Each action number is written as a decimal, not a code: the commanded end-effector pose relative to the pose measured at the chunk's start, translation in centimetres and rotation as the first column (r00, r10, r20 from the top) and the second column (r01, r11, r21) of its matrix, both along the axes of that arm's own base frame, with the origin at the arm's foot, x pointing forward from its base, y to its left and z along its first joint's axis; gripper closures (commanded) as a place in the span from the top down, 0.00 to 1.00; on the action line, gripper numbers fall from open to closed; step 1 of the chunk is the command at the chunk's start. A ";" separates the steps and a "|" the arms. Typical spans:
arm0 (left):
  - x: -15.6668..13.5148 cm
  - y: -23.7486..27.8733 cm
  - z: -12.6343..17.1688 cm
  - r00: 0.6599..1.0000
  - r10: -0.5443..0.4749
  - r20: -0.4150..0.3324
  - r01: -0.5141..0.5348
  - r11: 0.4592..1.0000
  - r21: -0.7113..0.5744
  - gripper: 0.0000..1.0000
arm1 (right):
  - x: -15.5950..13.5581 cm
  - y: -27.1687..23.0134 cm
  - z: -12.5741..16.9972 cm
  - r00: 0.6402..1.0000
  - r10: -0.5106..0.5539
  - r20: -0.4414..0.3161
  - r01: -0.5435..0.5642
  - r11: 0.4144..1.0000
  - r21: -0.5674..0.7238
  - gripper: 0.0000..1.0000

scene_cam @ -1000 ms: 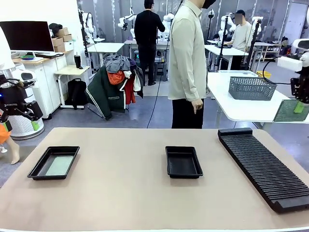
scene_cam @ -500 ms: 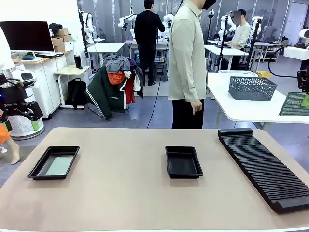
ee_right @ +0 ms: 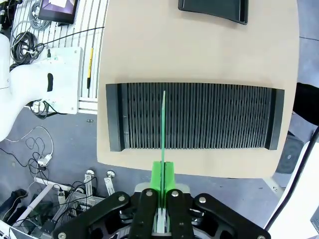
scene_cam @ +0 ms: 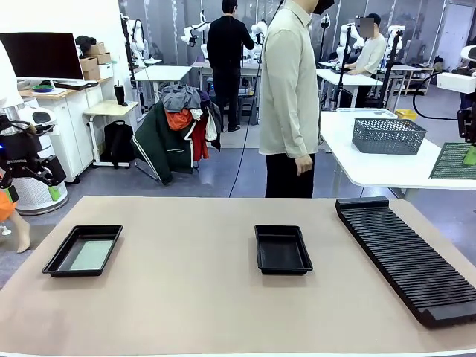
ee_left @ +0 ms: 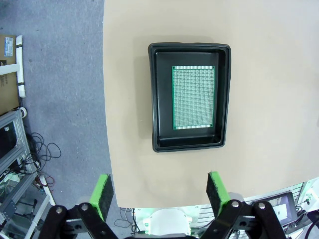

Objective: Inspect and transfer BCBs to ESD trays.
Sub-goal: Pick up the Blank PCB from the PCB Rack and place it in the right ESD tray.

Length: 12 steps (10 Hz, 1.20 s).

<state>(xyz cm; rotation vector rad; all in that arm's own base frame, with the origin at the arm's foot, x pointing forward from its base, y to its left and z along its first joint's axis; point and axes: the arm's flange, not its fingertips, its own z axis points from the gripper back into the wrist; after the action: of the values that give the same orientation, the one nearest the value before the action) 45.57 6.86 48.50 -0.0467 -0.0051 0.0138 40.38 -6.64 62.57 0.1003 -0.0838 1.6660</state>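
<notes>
Holding one BCB [scene_cam: 454, 161] aloft off the table's [scene_cam: 186, 305] right side: right pincer [scene_cam: 470, 155] pinches it by one edge, well above the slotted rack [scene_cam: 405, 256]. Right wrist cam has that board edge-on, lined up with the rack slots below. Reads as the inspect step, transfer not yet begun.

Left pincer [scene_cam: 33, 190] is spread wide with nothing in it, high over the left ESD tray [scene_cam: 56, 262], which already has a second BCB [scene_cam: 91, 254] lying flat on its floor. Middle ESD tray [scene_cam: 282, 251] looks bare, so it's my guess for the drop.

Next move calls for: carry across to the middle tray, turn the board flat, lower inside the walls, then release. Thin board on an edge grip, so watch for slip or a corner catching the rim.

Person [scene_cam: 290, 97] stands at the far side, not reaching in.
</notes>
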 end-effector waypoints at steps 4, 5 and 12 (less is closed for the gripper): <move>0.0 0.0 -0.2 1.000 0.003 0.010 -0.003 1.000 -0.005 1.00 | 0.8 0.2 -0.4 0.988 -0.139 -0.063 0.141 0.990 0.026 0.03; 0.0 0.0 -0.2 1.000 0.003 0.010 -0.003 1.000 -0.005 1.00 | 1.5 0.4 -0.9 0.956 -0.257 -0.140 0.267 0.962 0.059 0.03; 0.0 0.0 -0.2 1.000 0.003 0.010 -0.003 1.000 -0.005 1.00 | 4.0 7.9 -6.9 0.457 -0.738 -0.497 0.871 0.485 0.079 0.03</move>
<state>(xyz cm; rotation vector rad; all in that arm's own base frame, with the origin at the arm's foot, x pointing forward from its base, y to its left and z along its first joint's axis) 45.58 6.86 48.49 -0.0468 -0.0051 0.0137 44.81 -0.36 56.49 0.5444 -0.0094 0.6907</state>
